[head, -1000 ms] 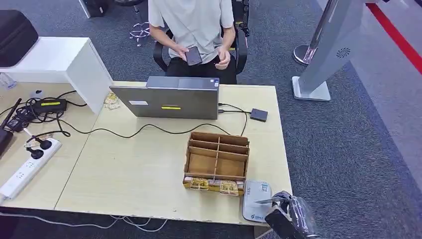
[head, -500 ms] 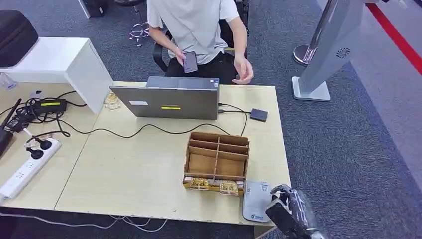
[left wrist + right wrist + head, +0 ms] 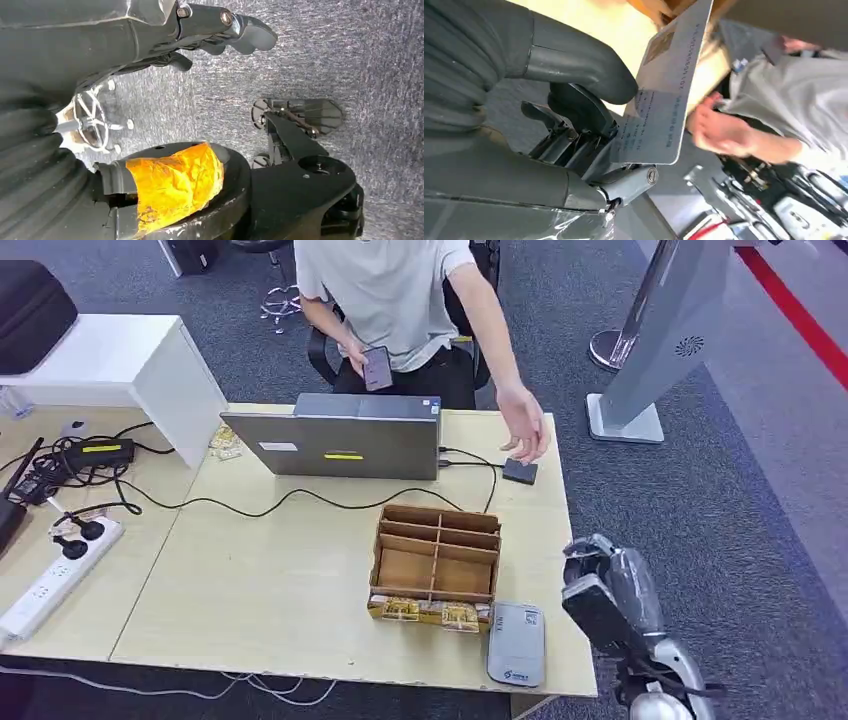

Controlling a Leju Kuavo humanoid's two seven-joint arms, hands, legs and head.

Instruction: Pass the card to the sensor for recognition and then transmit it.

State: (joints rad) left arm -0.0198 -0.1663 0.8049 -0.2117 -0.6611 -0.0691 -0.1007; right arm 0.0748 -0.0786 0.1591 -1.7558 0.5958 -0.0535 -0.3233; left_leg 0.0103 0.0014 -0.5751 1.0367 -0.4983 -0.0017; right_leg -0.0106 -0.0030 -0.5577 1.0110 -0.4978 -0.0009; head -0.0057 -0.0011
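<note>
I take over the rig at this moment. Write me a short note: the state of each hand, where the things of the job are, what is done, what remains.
Right hand: holds the pale grey plastic card between thumb and fingers, raised beside the table's right edge.
Left hand: hangs over the carpet, fingers curled, holding nothing.
Grey flat card sensor: on the table's near right corner, beside the brown cardboard divider box.
Person's hand: reaching out over the far right corner.
Whether the scan is done, I cannot tell. Left: hand the card over.

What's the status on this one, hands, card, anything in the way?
Right hand pinching card, beside table. Left hand empty, hanging. Person's hand reaching in; path clear.
</note>
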